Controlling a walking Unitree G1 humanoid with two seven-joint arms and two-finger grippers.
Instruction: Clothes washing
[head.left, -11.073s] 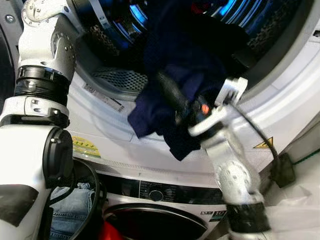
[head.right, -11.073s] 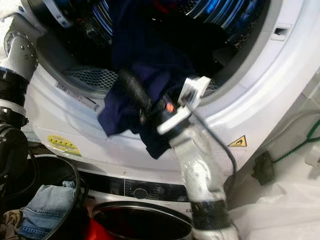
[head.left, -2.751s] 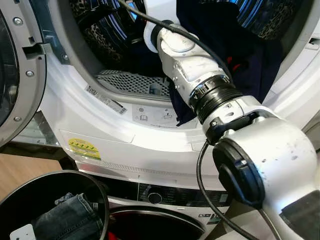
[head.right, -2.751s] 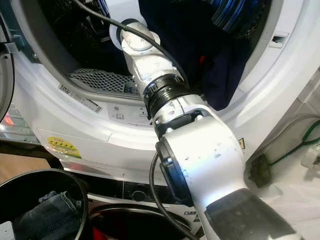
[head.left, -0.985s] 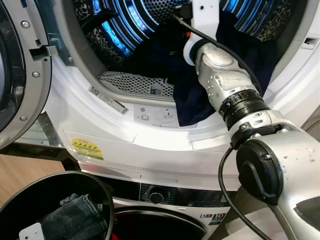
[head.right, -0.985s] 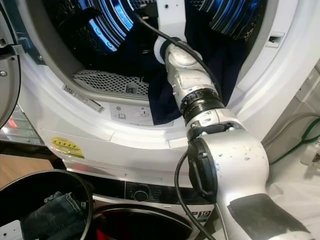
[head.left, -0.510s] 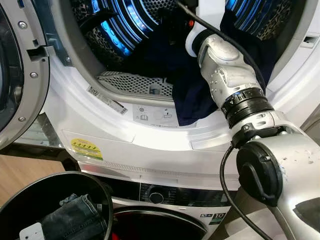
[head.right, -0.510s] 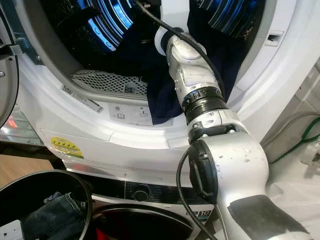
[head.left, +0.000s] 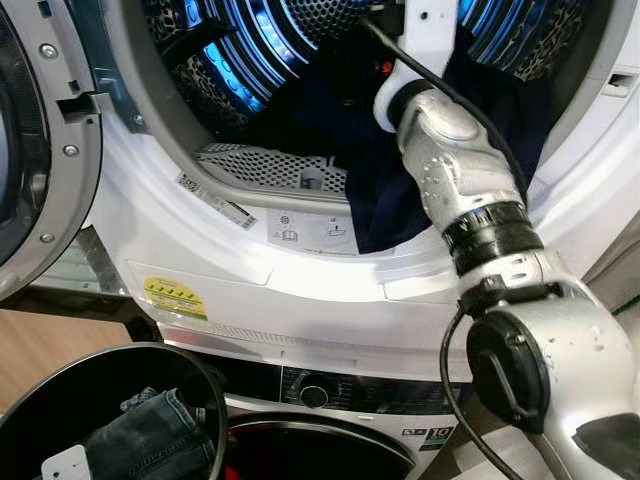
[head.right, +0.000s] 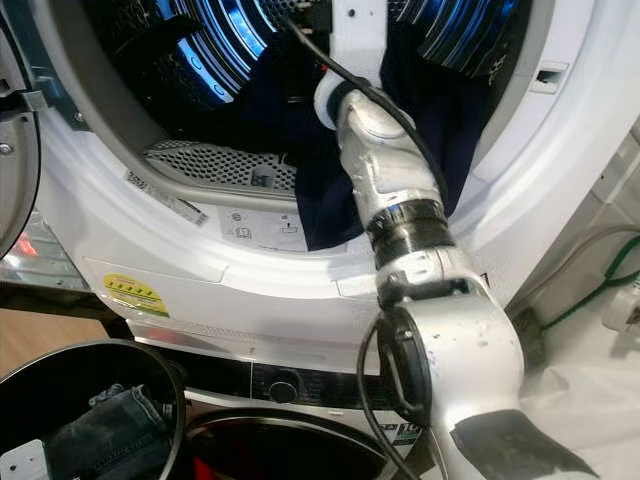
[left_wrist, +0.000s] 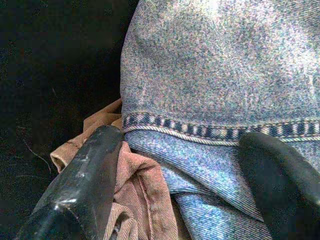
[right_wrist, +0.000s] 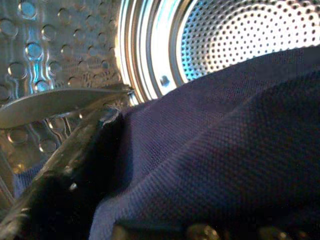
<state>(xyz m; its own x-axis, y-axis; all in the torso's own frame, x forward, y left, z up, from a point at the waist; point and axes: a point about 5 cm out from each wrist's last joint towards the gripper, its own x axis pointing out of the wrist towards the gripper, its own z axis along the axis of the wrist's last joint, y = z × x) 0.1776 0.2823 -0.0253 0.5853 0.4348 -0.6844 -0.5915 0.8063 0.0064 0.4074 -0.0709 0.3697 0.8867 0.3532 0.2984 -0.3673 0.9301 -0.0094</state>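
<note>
Navy garment (head.left: 385, 205) hangs over drum lip below right gripper (right_wrist: 107, 125), pressed against its finger; grip state unclear. Push it deeper next.

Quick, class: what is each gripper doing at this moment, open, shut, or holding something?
Left gripper: open, fingers apart over the jeans and brown garment.
Right gripper: inside the drum against the navy garment; grip cannot be told.
</note>
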